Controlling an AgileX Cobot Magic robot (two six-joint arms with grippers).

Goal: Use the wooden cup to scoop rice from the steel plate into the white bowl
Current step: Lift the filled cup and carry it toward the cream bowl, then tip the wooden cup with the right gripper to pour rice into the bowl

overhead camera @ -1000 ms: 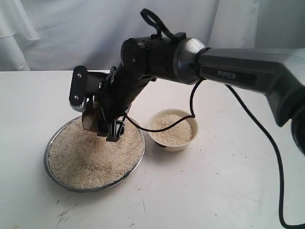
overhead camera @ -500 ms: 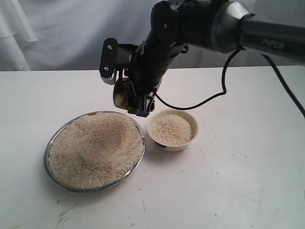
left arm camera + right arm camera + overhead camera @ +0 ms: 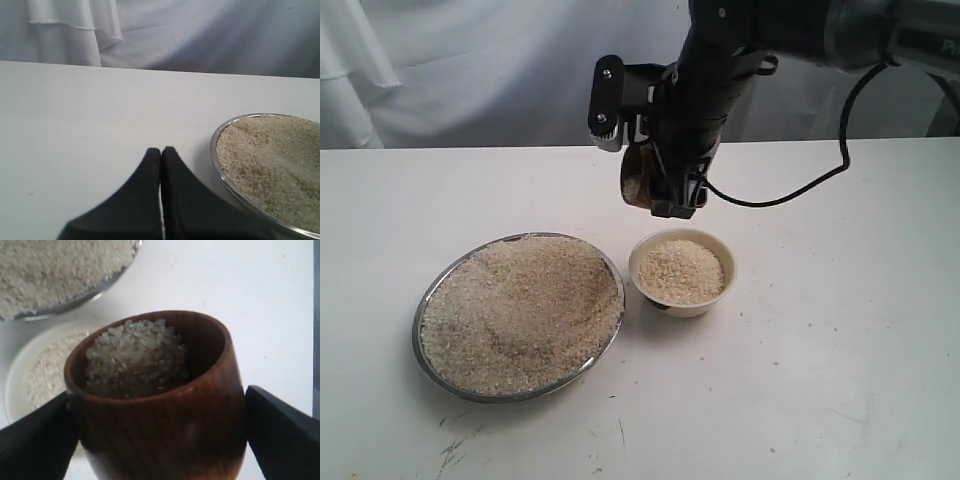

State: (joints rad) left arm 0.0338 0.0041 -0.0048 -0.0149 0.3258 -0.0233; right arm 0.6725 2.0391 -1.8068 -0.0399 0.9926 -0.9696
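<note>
Right wrist view: wooden cup (image 3: 160, 405) clamped between both black fingers (image 3: 282, 435) of right gripper (image 3: 160, 440), one pad on each flank, mouth open to the lens. Heaped with rice (image 3: 134, 359) to just under the rim. Beyond the fingers and lower down: white bowl (image 3: 15, 385), already part-filled. Farther past it, edge of steel plate (image 3: 75, 304), well loaded. Exterior view: cup held in the air between the fingers, up near the bowl's rim on the plate side, not yet squarely over the bowl, clear of the plate. Left wrist view: left gripper (image 3: 161, 155) clenched on nothing, tips pressed together, well above bare table (image 3: 75, 125), plate rim just off to one side of the fingers. Step judged: carry phase, scoop done, pour not yet begun. Next move likely: short shift to centre the cup over the bowl, then a slow wrist roll to bring the mouth down. Firm grip needed, smooth rounded wood apt to slip. Risk: grains spilling outside the rim if tipped too early.
</note>
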